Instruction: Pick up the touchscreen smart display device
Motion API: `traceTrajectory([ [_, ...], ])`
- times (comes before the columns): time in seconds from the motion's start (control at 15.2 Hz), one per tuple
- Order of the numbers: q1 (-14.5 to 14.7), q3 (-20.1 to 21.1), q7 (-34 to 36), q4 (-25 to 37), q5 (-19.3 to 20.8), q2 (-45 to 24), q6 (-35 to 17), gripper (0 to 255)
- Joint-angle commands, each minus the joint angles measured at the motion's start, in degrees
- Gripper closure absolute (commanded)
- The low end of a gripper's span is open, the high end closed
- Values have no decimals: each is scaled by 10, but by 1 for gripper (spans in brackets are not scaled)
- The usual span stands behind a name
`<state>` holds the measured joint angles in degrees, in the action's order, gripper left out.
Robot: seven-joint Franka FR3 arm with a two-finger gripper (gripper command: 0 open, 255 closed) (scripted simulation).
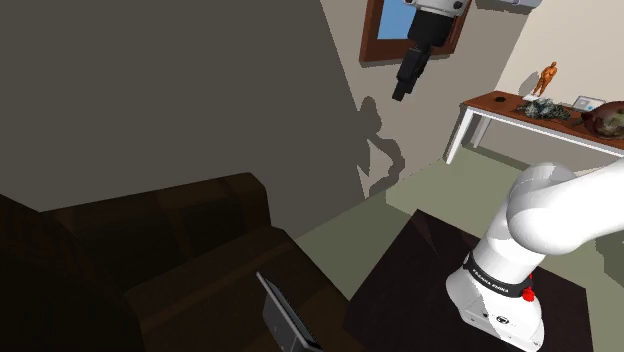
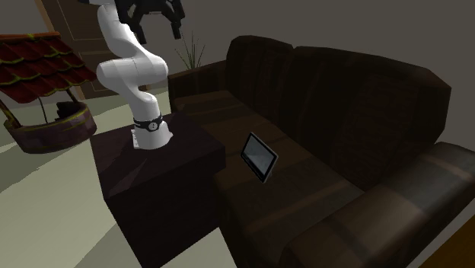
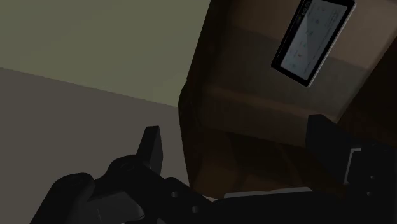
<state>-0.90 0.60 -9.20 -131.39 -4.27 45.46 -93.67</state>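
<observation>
Brown sofa (image 2: 342,99), one display (image 2: 259,157), one tool (image 3: 238,143)

The big cushioned sofa (image 2: 365,99) is dark brown with fainter, lighter bands. The flat rectangular smart display (image 2: 259,157) has a pale grey screen in a black frame. The jointed robot arm (image 2: 129,72) is white with dark rings, its two-finger gripper (image 3: 238,141) all black. The box stand (image 2: 164,175) is blackish-brown, the floor (image 2: 53,205) pale olive. A little well's roof (image 2: 34,65) has red scalloped tiles.

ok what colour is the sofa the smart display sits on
Dark brown. The sofa shows best in the second exterior view.
</observation>
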Motion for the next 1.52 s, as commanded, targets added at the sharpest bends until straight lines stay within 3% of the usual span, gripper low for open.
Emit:
traceTrajectory([
  [0.0, 0, 0, 0, 0, 0, 0, 0, 0],
  [0.73, 24, 169, 170, -115, -42, 1, -97, 0],
  [1.12, 30, 271, 270, -138, -62, -51, -157, 0],
  [1.45, 19, 363, 362, -135, -62, -125, -210, 0],
])
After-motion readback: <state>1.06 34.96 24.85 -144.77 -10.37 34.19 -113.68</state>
